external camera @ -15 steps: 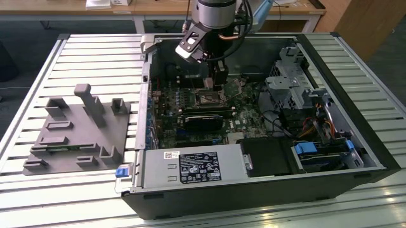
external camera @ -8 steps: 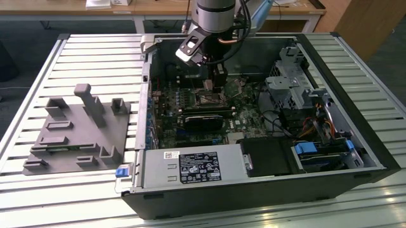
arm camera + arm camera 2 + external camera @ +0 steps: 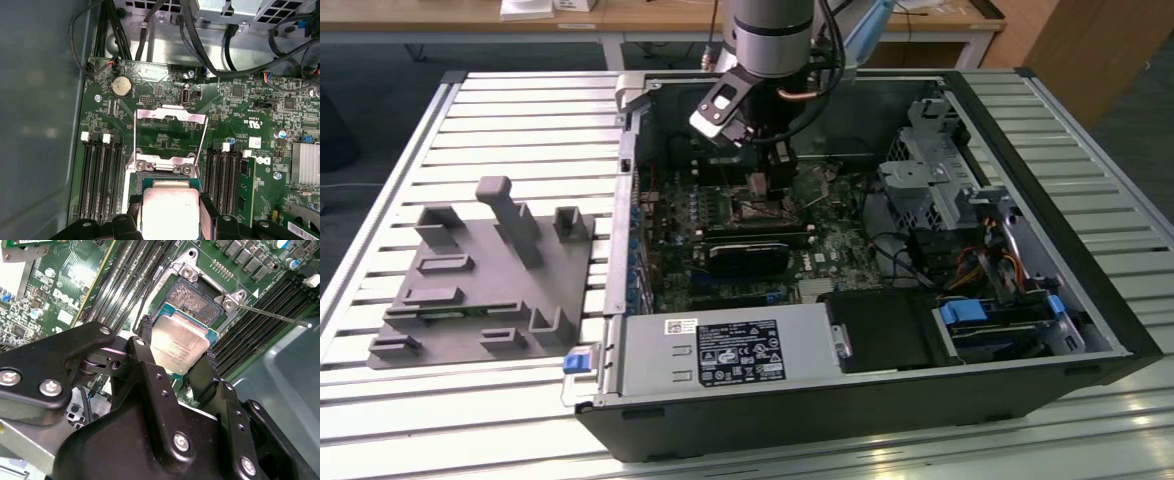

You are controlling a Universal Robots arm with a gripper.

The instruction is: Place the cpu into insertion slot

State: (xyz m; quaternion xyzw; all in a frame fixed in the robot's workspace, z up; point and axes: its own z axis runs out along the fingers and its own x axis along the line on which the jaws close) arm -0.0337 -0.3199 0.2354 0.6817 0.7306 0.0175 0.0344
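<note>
Cpu (image 3: 182, 347) in gripper (image 3: 177, 344) over insertion slot (image 3: 197, 295)

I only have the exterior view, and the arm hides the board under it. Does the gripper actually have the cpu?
Observer: Yes. In the second wrist view the gripper is shut on the cpu, with its fingers on two opposite edges of the chip.
Operator: Is the chip lined up over the insertion slot?
Observer: Only partly. The chip covers part of the insertion slot, and the rest of the slot shows bare beyond the chip's edge.
</note>
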